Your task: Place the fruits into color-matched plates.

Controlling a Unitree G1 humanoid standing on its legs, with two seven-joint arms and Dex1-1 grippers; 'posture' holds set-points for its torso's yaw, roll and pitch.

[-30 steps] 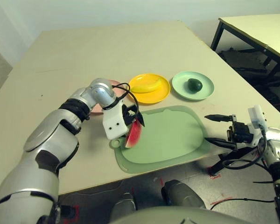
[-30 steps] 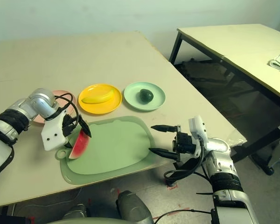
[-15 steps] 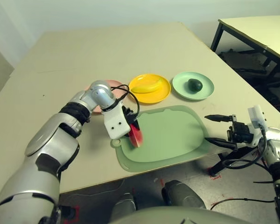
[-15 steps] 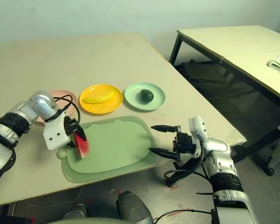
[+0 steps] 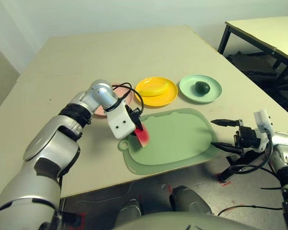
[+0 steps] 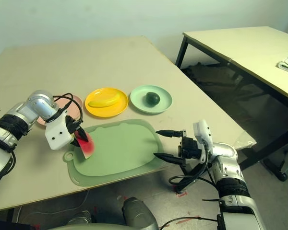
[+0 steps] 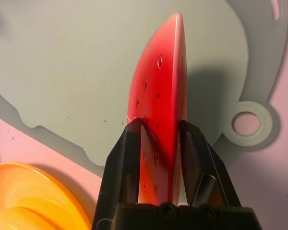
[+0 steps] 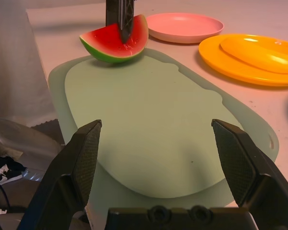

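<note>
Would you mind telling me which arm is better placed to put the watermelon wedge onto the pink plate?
The left. Its gripper is already shut on the watermelon wedge, still resting on the green mat, with the pink plate close beside that arm. The right gripper hangs open off the mat's right edge.

The left claw has closed on the watermelon wedge, which still rests on the green mat.
</note>
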